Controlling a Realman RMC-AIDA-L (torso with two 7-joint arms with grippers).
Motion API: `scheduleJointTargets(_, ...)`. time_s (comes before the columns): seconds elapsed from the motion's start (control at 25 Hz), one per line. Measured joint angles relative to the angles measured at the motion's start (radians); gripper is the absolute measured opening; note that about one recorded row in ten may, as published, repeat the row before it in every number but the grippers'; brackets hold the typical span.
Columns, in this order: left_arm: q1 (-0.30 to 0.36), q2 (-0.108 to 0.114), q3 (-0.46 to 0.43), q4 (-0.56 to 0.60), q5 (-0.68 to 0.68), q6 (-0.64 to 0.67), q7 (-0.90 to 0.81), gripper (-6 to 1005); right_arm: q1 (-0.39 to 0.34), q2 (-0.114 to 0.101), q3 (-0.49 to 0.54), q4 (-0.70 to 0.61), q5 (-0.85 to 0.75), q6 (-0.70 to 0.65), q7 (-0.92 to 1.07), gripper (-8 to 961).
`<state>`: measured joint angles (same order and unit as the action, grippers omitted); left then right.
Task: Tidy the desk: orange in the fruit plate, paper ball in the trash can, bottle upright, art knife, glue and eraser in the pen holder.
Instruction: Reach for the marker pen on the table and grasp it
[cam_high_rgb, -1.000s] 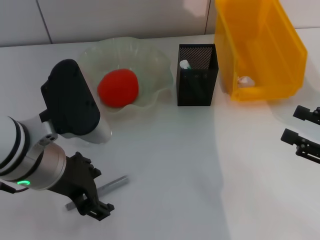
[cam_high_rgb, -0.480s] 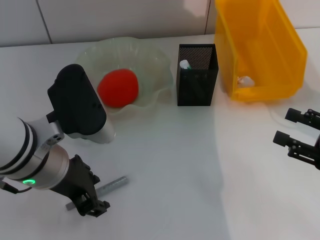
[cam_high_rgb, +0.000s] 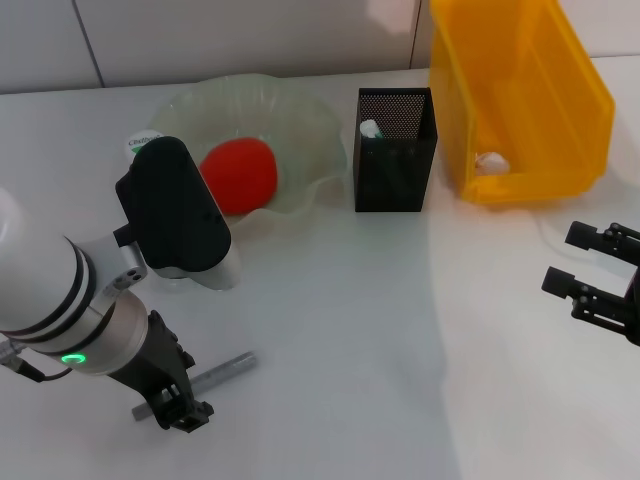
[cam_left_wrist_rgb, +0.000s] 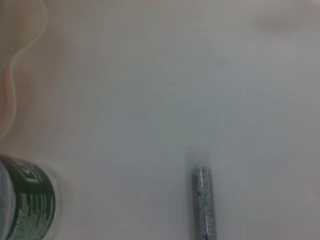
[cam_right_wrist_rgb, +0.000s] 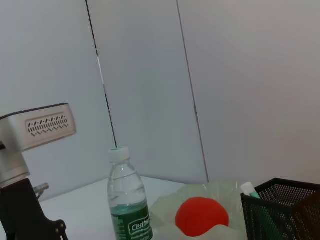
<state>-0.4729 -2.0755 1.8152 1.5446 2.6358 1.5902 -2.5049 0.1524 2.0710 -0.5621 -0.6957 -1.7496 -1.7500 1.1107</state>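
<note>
The left gripper (cam_high_rgb: 180, 408) is hovering low over the desk (cam_high_rgb: 340, 330), right above the one grey metal art knife (cam_high_rgb: 222, 369) that is lying flat near the front edge; I cannot tell whether its fingers are parted or together, but I judge it is lining up to take that knife, the one item on the desk top waiting to go in. The one orange (cam_high_rgb: 238, 175) is sitting in the single fruit plate (cam_high_rgb: 310, 125), so that step looks done. The one bottle (cam_right_wrist_rgb: 128, 200) is standing upright beside the plate, mostly hiding behind the left arm in the head view. The single pen holder (cam_high_rgb: 395, 150) is standing between plate and trash can (cam_high_rgb: 520, 95), showing one white-and-green item inside, perhaps the glue; the eraser is not showing anywhere. One whitish paper ball (cam_high_rgb: 489, 161) is lying in the one yellow trash can. The right gripper (cam_high_rgb: 592, 268) is waiting idle near the desk's right edge, in front of the trash can, fingers spread and holding nothing
</note>
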Motion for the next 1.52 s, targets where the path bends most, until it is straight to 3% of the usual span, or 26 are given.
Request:
scheduleJointTargets(0.68,-0.02,-0.002,0.001,-0.042,0.006,-0.015,-0.001,429,0.002,-0.003,-0.005,0.015,-0.002,-0.002,0.003,653)
scheduleJointTargets(1.52,-0.048,-0.003,0.01,-0.106,0.01,-0.025,-0.001,416,0.003,-0.003,0.001,0.015,-0.009,0.0,0.009,642)
